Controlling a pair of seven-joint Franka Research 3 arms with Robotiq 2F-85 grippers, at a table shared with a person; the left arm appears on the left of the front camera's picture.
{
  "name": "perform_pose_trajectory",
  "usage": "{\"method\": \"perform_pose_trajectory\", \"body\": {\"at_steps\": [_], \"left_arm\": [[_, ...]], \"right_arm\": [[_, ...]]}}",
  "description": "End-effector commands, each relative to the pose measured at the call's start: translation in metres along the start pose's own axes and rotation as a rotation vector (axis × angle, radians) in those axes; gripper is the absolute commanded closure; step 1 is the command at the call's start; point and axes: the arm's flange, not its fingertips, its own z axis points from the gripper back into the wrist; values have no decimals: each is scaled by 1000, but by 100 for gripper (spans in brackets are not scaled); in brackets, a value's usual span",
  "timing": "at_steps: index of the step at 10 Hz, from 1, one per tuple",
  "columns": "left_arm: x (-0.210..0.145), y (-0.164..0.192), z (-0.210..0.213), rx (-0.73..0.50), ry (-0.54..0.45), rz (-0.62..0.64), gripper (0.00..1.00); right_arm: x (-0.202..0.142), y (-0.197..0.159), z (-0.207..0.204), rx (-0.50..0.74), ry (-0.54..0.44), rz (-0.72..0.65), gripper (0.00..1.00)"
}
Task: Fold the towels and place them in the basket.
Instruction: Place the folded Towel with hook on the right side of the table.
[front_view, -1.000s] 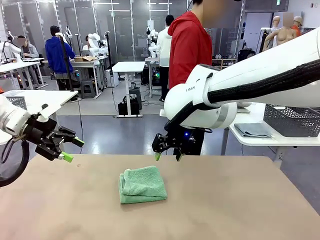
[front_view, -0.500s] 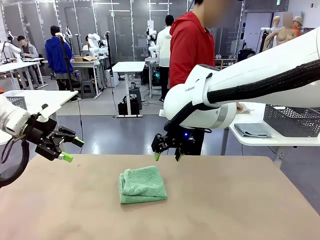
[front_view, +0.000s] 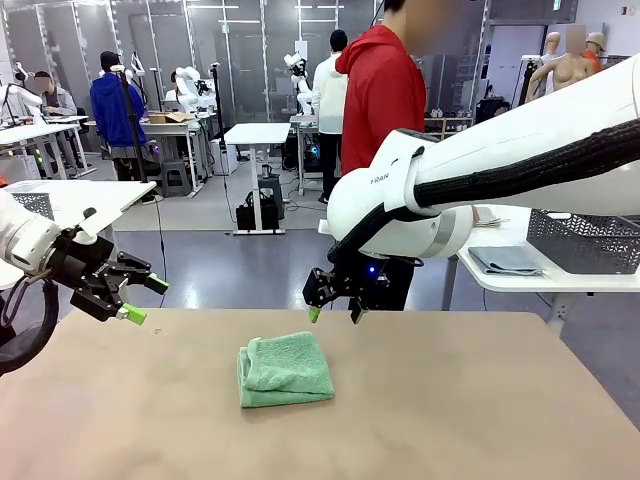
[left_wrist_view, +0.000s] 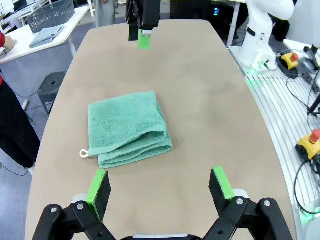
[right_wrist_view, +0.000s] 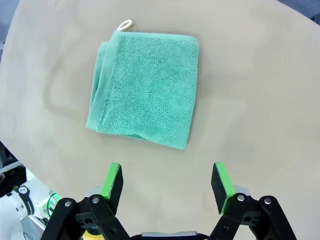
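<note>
Mint green terry towel (front_view: 286, 369), folded to a thick, soft square, flat on the smooth tan table (front_view: 480, 410). Looks light, limp and grippy rather than slippery; likely sags and comes unfolded if lifted by a single layer. Best pinched across the whole stack at the folded edge, away from the small white hanging loop (left_wrist_view: 83, 153) at one corner.

Left gripper (front_view: 146, 300): black with green pads, spread wide, empty, raised well off to the towel's left. Right gripper (front_view: 335, 314): spread nearly as wide, empty, hovering off to the towel's right.

Dark grey mesh-sided basket (front_view: 585, 240) well to the towel's right on a white side table (front_view: 520, 283), with a pale blue-grey folded towel (front_view: 507, 260) just beside it, not inside.
</note>
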Motion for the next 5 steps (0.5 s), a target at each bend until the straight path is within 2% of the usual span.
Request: {"method": "perform_pose_trajectory", "body": {"at_steps": [1,5], "left_arm": [[0,0,0,0,9,0,0],[0,0,0,0,9,0,0]], "right_arm": [[15,-6,-30,8,6,-54,11],[32,-22,-89,-11,-3,-137,11]]}}
